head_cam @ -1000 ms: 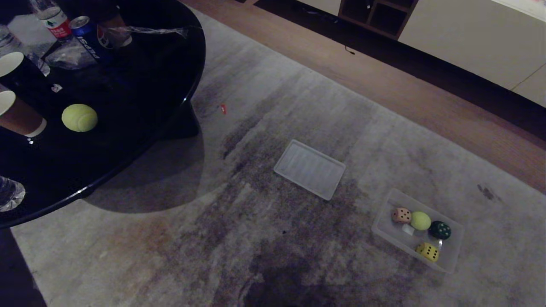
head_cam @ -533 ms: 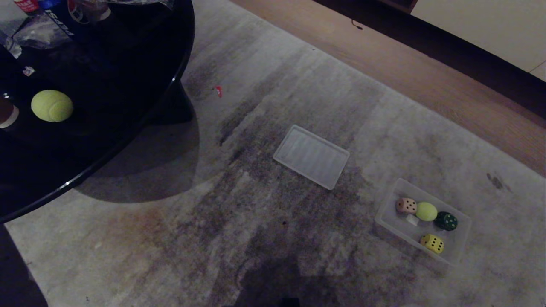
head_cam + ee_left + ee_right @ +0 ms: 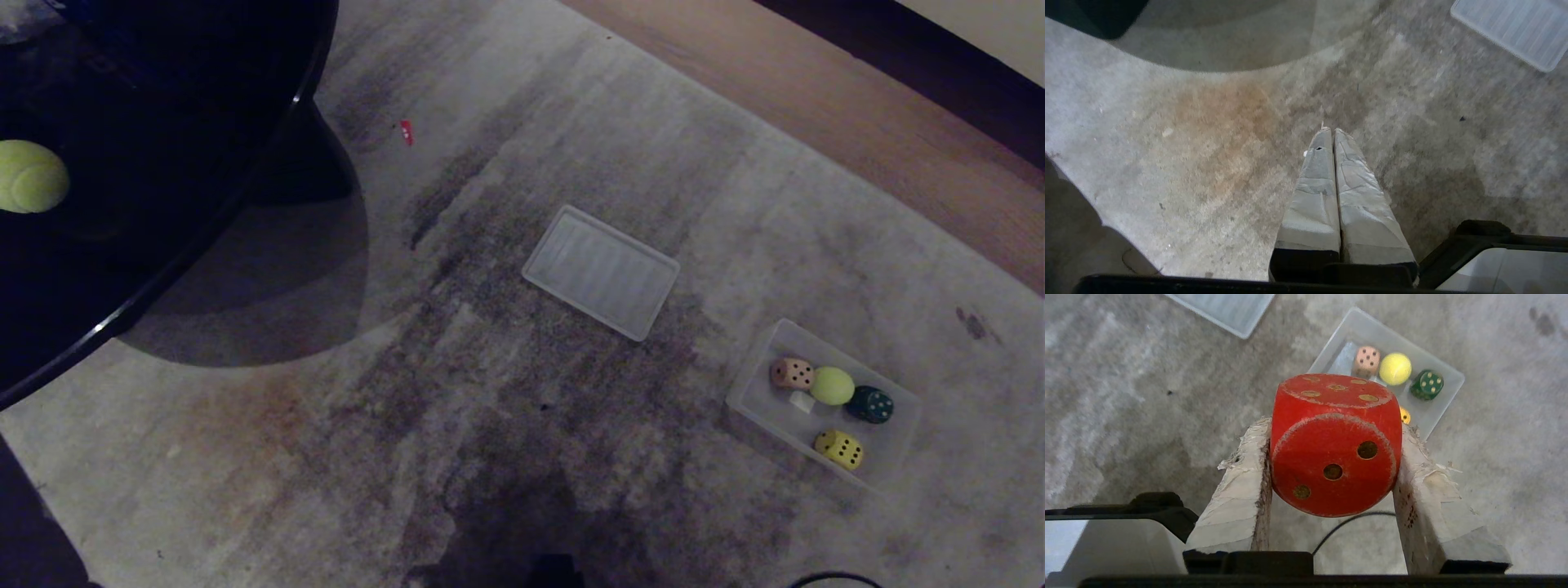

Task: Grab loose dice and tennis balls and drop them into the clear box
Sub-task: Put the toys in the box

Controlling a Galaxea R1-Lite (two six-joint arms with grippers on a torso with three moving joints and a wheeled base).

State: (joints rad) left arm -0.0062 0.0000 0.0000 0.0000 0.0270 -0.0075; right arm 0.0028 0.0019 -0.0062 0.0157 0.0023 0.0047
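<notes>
My right gripper (image 3: 1336,424) is shut on a red die (image 3: 1335,445), held above the carpet short of the clear box (image 3: 1355,322). In the head view the clear box (image 3: 763,404) sits on the carpet at the lower right. It holds a beige die (image 3: 791,373), a tennis ball (image 3: 832,385), a dark green die (image 3: 869,404) and a yellow die (image 3: 838,448). A second tennis ball (image 3: 31,175) lies on the black table (image 3: 204,163) at the far left. My left gripper (image 3: 1331,130) hangs shut and empty over bare carpet. Neither gripper shows in the head view.
A flat ribbed translucent panel (image 3: 601,271) lies on the carpet left of the box. A small red cap (image 3: 406,131) lies near the table's base. Wooden floor (image 3: 816,106) borders the carpet at the back. A dark cable (image 3: 1347,522) runs under the right gripper.
The head view has tipped further down, so the whole scene has slid up in the picture. The cups and bottles on the table have left the view. Nothing on the floor moved.
</notes>
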